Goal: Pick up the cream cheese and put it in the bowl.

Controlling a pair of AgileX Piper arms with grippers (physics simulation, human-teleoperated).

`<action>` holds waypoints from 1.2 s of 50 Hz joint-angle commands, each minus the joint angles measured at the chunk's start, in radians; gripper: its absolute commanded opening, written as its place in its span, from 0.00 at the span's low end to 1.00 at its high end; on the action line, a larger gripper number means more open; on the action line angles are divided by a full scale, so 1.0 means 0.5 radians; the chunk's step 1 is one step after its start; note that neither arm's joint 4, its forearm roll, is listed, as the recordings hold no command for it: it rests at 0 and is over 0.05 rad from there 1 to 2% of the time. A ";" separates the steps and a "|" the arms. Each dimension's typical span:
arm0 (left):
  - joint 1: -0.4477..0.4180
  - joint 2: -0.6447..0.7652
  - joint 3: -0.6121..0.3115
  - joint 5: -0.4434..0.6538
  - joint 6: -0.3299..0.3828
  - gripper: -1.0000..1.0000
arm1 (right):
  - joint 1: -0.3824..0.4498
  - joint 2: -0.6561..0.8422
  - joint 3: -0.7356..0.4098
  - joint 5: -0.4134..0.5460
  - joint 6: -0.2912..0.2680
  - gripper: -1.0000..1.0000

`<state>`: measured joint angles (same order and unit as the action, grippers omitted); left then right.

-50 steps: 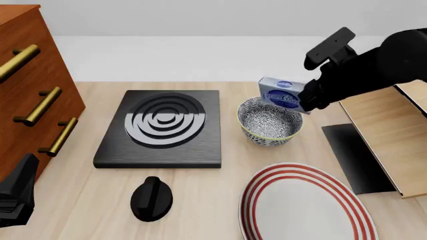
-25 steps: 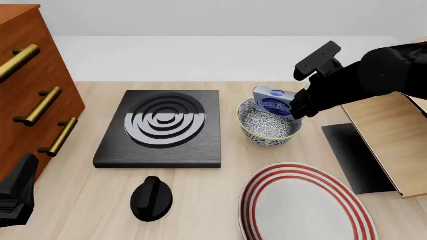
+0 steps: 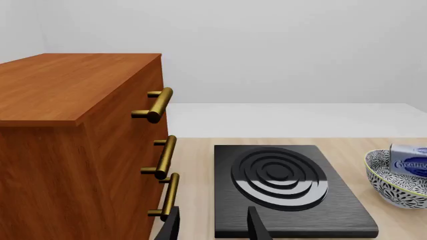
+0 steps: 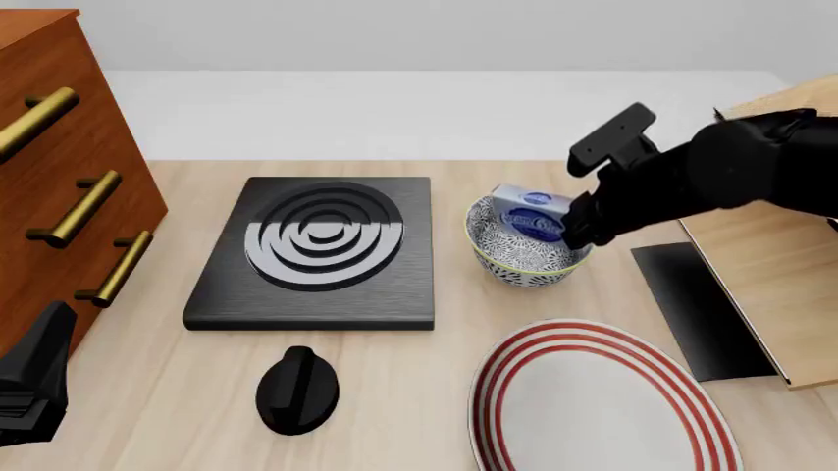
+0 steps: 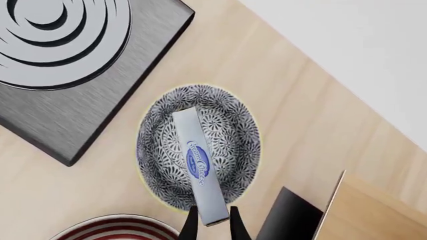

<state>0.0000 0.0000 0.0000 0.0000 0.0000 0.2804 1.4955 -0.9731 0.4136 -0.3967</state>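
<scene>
Cream cheese [image 4: 531,218]: tilted box, lowered partly inside the bowl [image 4: 524,257], pinched at one end by the right gripper [image 5: 212,220]. Bowl: on the table between stove plate [image 4: 320,250] and dark mat [image 4: 694,304]. Striped plate [image 4: 596,402]: nearer the camera. Left gripper [image 3: 212,227]: fingers apart, empty, beside the drawer cabinet [image 3: 73,145].

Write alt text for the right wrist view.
The right gripper holds the cream cheese on edge inside the speckled bowl, seen from above. A black stove burner lies beside the bowl on the wooden table, and a red-striped plate's rim shows at the edge.
</scene>
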 commanded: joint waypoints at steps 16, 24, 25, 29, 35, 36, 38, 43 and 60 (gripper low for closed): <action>0.000 0.000 0.000 0.000 0.000 1.00 | 0.005 0.052 0.021 -0.068 0.037 0.00; 0.000 0.000 0.000 0.000 0.000 1.00 | 0.003 0.072 0.032 -0.092 0.038 0.00; 0.000 0.000 0.000 0.000 0.000 1.00 | 0.004 0.073 0.033 -0.093 0.039 0.00; 0.000 0.000 0.000 0.000 0.000 1.00 | 0.002 0.076 0.033 -0.094 0.038 0.00; 0.000 0.000 0.000 0.000 0.000 1.00 | -0.017 0.082 0.021 -0.090 0.034 0.00; 0.000 0.000 0.000 0.000 0.000 1.00 | -0.013 0.081 0.023 -0.089 0.037 0.00; 0.000 0.000 0.000 0.000 0.000 1.00 | -0.007 0.080 0.028 -0.090 0.044 0.00; 0.000 0.000 0.000 0.000 0.000 1.00 | -0.002 0.074 0.018 -0.080 0.049 1.00; 0.000 0.000 0.000 0.000 0.000 1.00 | 0.020 0.018 -0.017 -0.024 0.051 1.00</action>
<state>0.0000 0.0000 0.0000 0.0000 0.0000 0.2836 1.5213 -0.9691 0.3846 -0.3750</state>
